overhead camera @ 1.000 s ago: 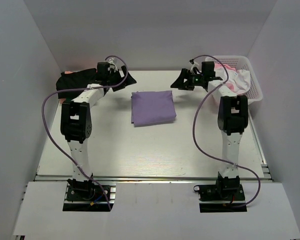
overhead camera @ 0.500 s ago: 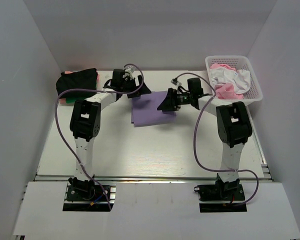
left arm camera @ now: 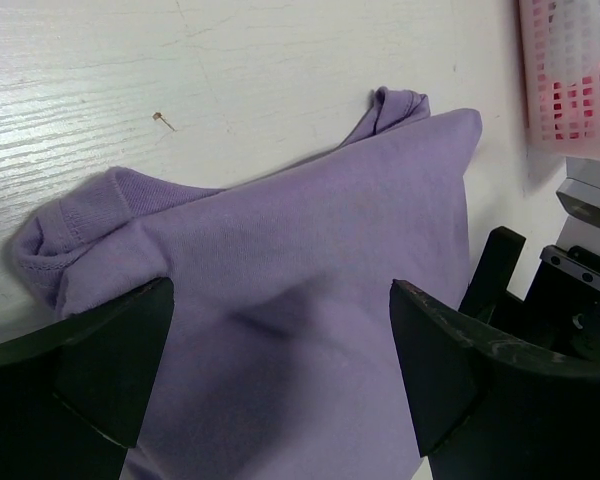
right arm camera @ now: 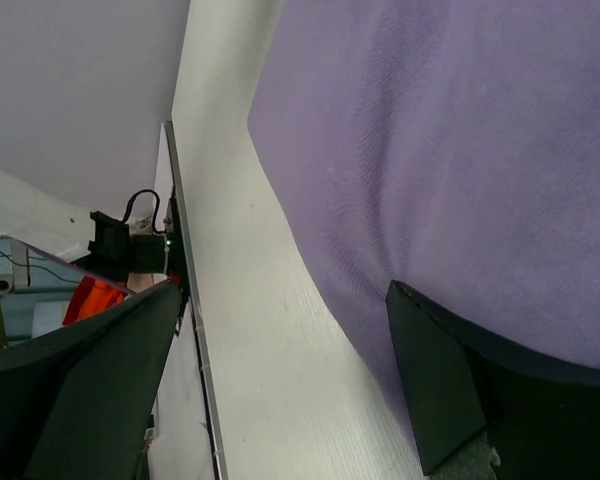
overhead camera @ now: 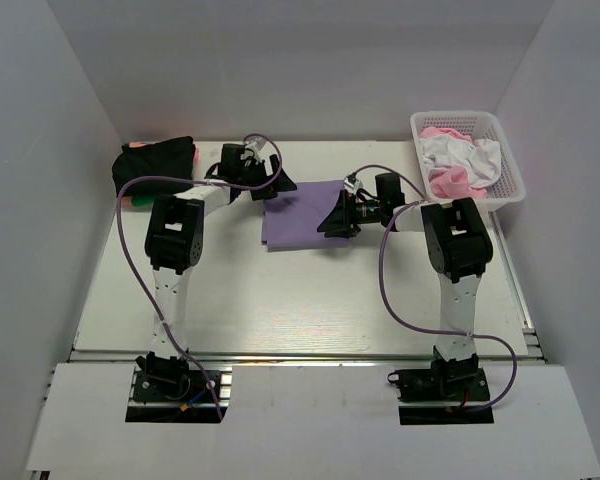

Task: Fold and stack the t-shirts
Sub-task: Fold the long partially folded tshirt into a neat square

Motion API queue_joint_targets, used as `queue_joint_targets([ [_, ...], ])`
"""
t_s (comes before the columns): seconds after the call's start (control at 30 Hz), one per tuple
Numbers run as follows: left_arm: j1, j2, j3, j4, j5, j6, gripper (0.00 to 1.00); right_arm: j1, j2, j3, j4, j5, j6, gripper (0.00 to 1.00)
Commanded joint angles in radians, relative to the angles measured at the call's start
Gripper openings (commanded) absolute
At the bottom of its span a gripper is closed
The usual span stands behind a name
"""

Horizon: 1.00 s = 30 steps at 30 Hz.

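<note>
The folded lavender t-shirt (overhead camera: 302,215) lies flat as a rough rectangle on the desk (overhead camera: 280,300), just above the centre of the overhead view. The left end effector (overhead camera: 276,186) sits at the shirt's upper-left corner and the right end effector (overhead camera: 336,216) at its right edge. In both wrist views the fingers are spread wide and pinch nothing, with purple cloth between or just under them. Whether the tips touch the fabric I cannot tell.

This looks like light, limp knit. It would likely sag and fall open if lifted by one point, and its layers may slide on one another. The left wrist view shows a bunched sleeve hem at centre left and a small tuck at upper middle, and these loose parts could spill out.

The safest hold seems a pinch through all layers at two opposite edges, kept level on the way to the stack of dark folded shirts (overhead camera: 152,162) at upper left. The white basket (overhead camera: 456,117) at upper right holds pink and white garments (overhead camera: 460,158) not yet folded.
</note>
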Motion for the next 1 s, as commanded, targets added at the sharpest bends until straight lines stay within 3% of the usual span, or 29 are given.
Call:
queue_joint_targets([
  [0.0, 0.001, -0.017, 0.019, -0.046, -0.002, 0.040, 1.00, -0.010, -0.001, -0.008, -0.075, 0.118, -0.105, 0.90],
  [0.17, -0.022, -0.130, 0.056, -0.095, -0.118, 0.121, 1.00, 0.003, -0.214, 0.071, -0.227, 0.265, -0.222, 0.90],
  [0.37, -0.031, -0.291, -0.042, -0.135, -0.216, 0.130, 1.00, 0.003, -0.490, -0.082, -0.184, 0.474, -0.248, 0.90],
  [0.5, -0.040, -0.360, -0.111, -0.248, -0.330, 0.130, 1.00, 0.001, -0.607, -0.161, -0.282, 0.661, -0.279, 0.90],
  [0.7, -0.058, -0.330, -0.137, -0.363, -0.411, 0.172, 1.00, -0.002, -0.731, -0.214, -0.399, 0.968, -0.216, 0.90],
  [0.97, -0.097, -0.262, -0.158, -0.373, -0.423, 0.181, 1.00, -0.002, -0.859, -0.287, -0.411, 1.157, -0.184, 0.90],
])
